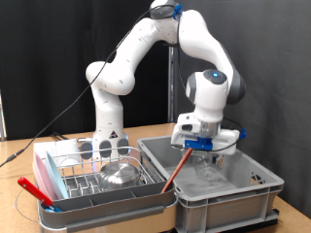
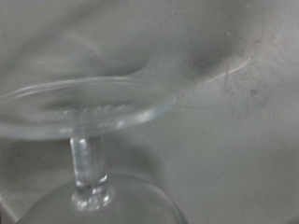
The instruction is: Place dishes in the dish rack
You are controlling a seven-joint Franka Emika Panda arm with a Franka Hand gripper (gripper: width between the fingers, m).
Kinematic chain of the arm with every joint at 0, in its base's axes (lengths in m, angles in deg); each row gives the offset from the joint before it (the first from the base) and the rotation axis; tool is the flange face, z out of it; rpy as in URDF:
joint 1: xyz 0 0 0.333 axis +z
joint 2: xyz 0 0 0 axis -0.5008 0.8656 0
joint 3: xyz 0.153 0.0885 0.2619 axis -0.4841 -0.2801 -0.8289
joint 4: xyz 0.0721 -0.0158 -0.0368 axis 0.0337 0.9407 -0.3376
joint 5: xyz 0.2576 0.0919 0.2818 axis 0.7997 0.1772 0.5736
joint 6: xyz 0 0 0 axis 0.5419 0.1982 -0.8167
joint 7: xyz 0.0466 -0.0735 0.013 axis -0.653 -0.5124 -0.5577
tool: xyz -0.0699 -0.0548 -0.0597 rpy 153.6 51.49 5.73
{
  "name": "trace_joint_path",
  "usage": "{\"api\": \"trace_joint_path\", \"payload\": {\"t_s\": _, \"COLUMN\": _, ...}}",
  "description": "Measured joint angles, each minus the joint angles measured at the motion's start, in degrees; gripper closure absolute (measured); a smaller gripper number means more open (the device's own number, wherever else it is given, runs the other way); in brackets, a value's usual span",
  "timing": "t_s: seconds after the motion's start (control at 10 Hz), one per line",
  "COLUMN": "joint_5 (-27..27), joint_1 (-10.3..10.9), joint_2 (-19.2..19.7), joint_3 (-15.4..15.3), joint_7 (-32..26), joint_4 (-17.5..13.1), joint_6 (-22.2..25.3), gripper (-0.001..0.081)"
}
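Hand [image 1: 206, 148] hangs low in the grey crate [image 1: 255, 184], at a clear stemmed glass [image 2: 89, 173]; its grip I cannot tell. Black curtain [image 1: 39, 49] stands behind the wooden bench [image 1: 15, 180].

A dark, almost black backdrop [image 1: 58, 49] fills the far side of the scene in the exterior view, smooth and unlit, with no window or door showing. Faint vertical folds suggest it may be a curtain, though this is hard to tell. Below it, a light brown wooden tabletop [image 1: 68, 138] runs across the near part of the view, its surface matte and evenly lit from above or in front. A thin black cable [image 1: 44, 131] trails across the tabletop at the left, rising in a slack curve against the dark backdrop. At the far right, the tabletop's bare surface [image 1: 296, 165] shows again, with a dark strip at the bottom right corner.
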Motion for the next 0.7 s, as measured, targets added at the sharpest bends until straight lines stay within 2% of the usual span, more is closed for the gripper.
{"api": "trace_joint_path", "payload": {"t_s": 0.4, "joint_5": 1.9, "joint_1": -3.7, "joint_2": 0.0, "joint_3": -6.1, "joint_7": -1.3, "joint_4": -0.2, "joint_6": -2.1, "gripper": -0.0003}}
{"api": "trace_joint_path", "payload": {"t_s": 0.7, "joint_5": 3.2, "joint_1": -5.5, "joint_2": 0.0, "joint_3": -9.1, "joint_7": -1.7, "joint_4": -0.3, "joint_6": -3.5, "gripper": -0.0003}}
